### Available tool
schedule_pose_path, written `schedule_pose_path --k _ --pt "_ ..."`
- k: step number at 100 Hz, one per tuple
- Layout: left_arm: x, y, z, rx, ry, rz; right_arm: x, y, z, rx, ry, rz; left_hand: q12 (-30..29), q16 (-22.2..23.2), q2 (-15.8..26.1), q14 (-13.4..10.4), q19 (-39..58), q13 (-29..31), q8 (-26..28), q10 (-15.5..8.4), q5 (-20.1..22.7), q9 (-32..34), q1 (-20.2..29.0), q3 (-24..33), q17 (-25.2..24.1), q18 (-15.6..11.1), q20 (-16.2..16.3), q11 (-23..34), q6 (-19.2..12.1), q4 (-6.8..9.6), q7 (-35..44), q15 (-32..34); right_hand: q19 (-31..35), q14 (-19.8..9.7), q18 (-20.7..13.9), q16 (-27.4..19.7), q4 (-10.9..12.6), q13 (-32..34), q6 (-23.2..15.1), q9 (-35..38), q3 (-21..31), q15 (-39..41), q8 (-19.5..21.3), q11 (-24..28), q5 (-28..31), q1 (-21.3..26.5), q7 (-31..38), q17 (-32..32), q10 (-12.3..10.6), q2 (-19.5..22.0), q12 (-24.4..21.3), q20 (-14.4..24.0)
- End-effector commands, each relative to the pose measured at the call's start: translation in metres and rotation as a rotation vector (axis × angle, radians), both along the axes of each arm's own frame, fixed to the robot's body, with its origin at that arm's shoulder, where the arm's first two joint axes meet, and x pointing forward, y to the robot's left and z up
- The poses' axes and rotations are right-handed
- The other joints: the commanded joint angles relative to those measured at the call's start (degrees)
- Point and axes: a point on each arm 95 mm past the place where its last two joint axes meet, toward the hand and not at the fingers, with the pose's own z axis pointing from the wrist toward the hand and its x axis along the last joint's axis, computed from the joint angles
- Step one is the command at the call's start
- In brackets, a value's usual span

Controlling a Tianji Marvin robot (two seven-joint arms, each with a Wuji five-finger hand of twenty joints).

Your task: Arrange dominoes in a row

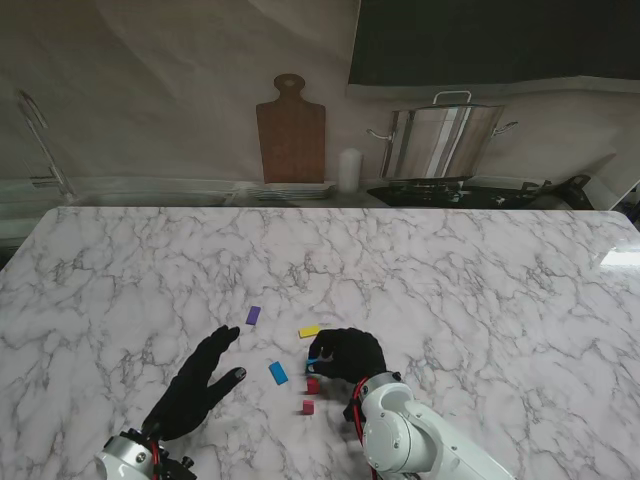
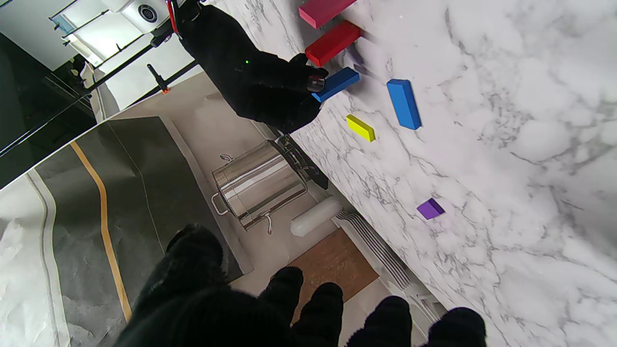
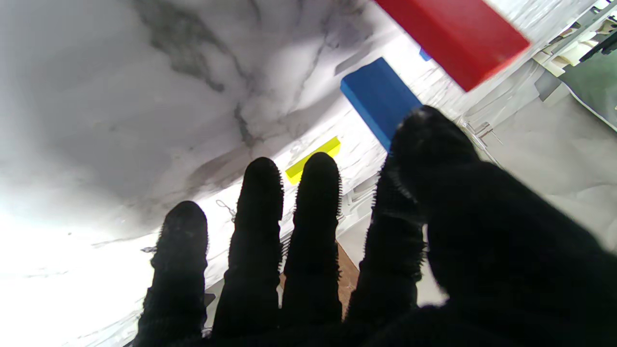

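Marble desk [image 1: 480,280] carries 2 red dominoes [image 1: 312,385] standing in line near me; the right robot hand [image 1: 348,354] pinches a blue domino [image 2: 336,84], apparently setting it 3rd. Another blue [image 1: 278,373], a yellow [image 1: 309,331] and a purple domino [image 1: 253,315] lie loose. The left robot hand [image 1: 195,385] hovers spread, holding nothing.

Kitchen: stockpot [image 1: 443,140], cutting board [image 1: 291,130].

A white marble table [image 1: 480,300] carries purple [image 1: 253,315], yellow [image 1: 309,331], blue [image 1: 278,373] and red dominoes [image 1: 308,406].
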Motion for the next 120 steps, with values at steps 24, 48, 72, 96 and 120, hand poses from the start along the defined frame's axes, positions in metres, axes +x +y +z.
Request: schedule_pose_path --k 24,48,72,96,120 --pt "-0.0022 -0.0028 -0.0008 0.0 0.01 -0.013 0.0023 -0.002 0.0011 -0.057 -0.009 0.005 -0.57 0.44 -0.28 -1.36 0.04 -0.65 -0.75 -0.63 -1.54 -0.84 1.3 -0.29 0.01 -1.56 0.71 -0.39 0.42 1.69 -0.87 -0.11 0.2 -0.38 -1.35 0.22 0.04 -0.95 -6.21 -1.27 0.25 0.13 1.41 1.91 3.66 -0.32 4.48 -0.61 -0.26 1.4 0.69 1.43" --pt "-0.0022 -0.0027 -0.0006 -0.001 0.01 -0.012 0.0021 -0.0017 0.002 -0.077 0.006 0.022 -0.58 0.44 -0.31 -1.36 0.03 -0.67 -0.77 -0.6 -1.53 -0.84 1.26 -0.3 0.01 -1.59 0.72 -0.39 0.43 1.69 -0.86 -0.12 0.01 -0.36 -1.45 0.15 0.34 -1.45 -5.86 -1.82 -0.02 -0.21 2.06 1.69 3.49 -0.02 4.35 -0.85 -0.09 1.46 0.81 1.45" --pt "-0.0023 -0.0026 -0.0003 -0.002 0.009 -0.011 0.0022 0.0002 0.0032 -0.071 0.003 0.034 -0.59 0.44 -0.32 -1.35 0.04 -0.67 -0.78 -0.57 -1.53 -0.85 1.35 -0.26 0.01 -1.56 0.75 -0.4 0.44 1.7 -0.86 -0.12 -0.13 -0.21 -1.49 0.17 0.42 -1.75 -5.85 -2.04 -0.09 -0.33 2.32 1.62 3.52 -0.01 4.14 -1.07 -0.2 1.46 0.9 1.49" --pt "-0.0023 -0.0023 -0.0001 -0.002 0.008 -0.01 0.0026 0.0022 0.0056 -0.074 0.0 0.04 -0.59 0.44 -0.31 -1.35 0.03 -0.67 -0.8 -0.63 -1.53 -0.83 1.28 -0.31 0.0 -1.55 0.75 -0.39 0.45 1.68 -0.86 -0.12 -0.19 -0.23 -1.51 0.2 0.54 -1.9 -5.46 -2.23 -0.07 -0.4 2.63 1.57 3.45 0.06 4.13 -1.14 -0.11 1.47 0.98 1.55" --pt "-0.0024 -0.0017 0.0005 -0.004 0.006 -0.009 0.0017 0.003 0.0033 -0.085 0.006 0.045 -0.58 0.44 -0.35 -1.33 0.03 -0.67 -0.83 -0.61 -1.53 -0.83 1.41 -0.24 0.01 -1.54 0.74 -0.39 0.43 1.7 -0.87 -0.12 -0.17 -0.25 -1.53 0.24 0.6 -1.9 -5.5 -2.2 -0.02 -0.39 2.91 1.6 3.47 0.13 4.06 -1.13 -0.07 1.46 1.06 1.63"
